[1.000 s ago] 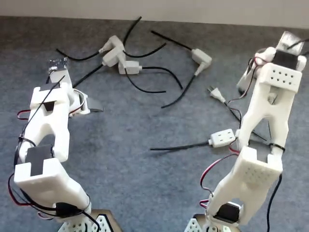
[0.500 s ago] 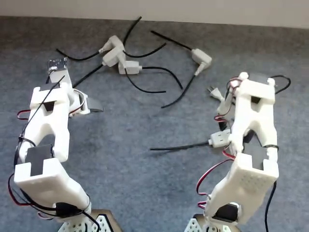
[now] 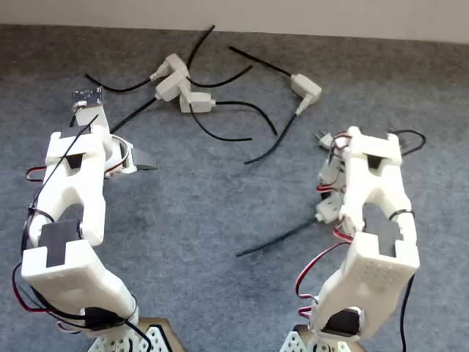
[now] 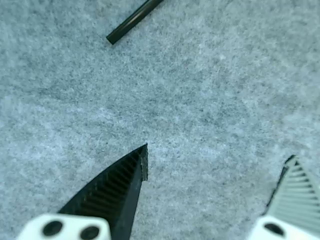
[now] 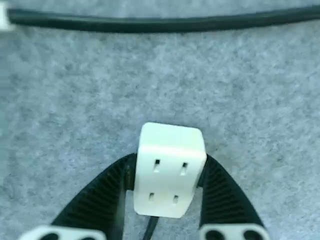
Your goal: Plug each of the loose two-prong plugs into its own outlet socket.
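A white outlet socket [image 5: 170,167] is showing its slots to the wrist camera, and the right gripper [image 5: 169,161] is pinching it by both sides, closed firmly on it. Whether it is resting on the grey carpet [image 5: 75,90] or lifted just clear, I cannot tell. Its black cord [image 3: 275,240] is trailing across the carpet toward the middle. A loose two-prong plug [image 3: 323,138] is lying just beyond the right arm [image 3: 374,198], which is folding steeply down over the socket.

The likely trouble is that the socket may twist or slip in this side grip once a plug presses in. The trailing cord may also drag it off line.

The left gripper [image 4: 218,153] is hanging wide open, holding nothing, above bare carpet near a black cable end [image 4: 132,21].
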Robot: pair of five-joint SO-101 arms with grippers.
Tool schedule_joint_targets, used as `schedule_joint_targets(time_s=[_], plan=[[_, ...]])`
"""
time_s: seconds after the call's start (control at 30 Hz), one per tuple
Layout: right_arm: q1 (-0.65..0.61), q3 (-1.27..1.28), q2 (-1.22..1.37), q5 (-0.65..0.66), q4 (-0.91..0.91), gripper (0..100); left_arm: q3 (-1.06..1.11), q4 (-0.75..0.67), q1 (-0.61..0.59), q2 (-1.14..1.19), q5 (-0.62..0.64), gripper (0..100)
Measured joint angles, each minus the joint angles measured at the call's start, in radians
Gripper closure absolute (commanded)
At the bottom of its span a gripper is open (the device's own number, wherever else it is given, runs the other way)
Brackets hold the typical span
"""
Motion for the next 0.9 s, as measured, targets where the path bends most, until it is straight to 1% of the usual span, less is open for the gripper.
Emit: schedule_joint_targets(time_s=[0.1,0.17,0.27,0.37,0.5,0.57,0.77,0.83,0.9], plan=[[-0.087,0.0,0.0,0.078,0.0,90.3,0.0,0.0,0.0,0.0,0.0,60],[-0.169,-0.002,0.0,0.166,0.0,90.3,0.0,0.0,0.0,0.0,0.0,60],[-0.288,-0.018,0.0,0.339,0.011,90.3,0.0,0.0,0.0,0.0,0.0,60],[-0.37,-0.055,0.0,0.525,0.011,90.3,0.0,0.0,0.0,0.0,0.0,60],[-0.44,-0.129,0.0,0.74,0.011,90.3,0.0,0.0,0.0,0.0,0.0,60],[-0.473,-0.157,0.0,0.87,0.008,90.3,0.0,0.0,0.0,0.0,0.0,60],[-0.552,-0.137,0.0,1.396,0.041,90.0,0.0,0.0,0.0,0.0,0.0,60],[-0.578,-0.12,0.0,1.502,0.066,89.6,0.0,0.0,0.0,0.0,0.0,60],[-0.608,-0.115,0.0,1.539,0.074,85.9,0.0,0.0,0.0,0.0,0.0,60]])
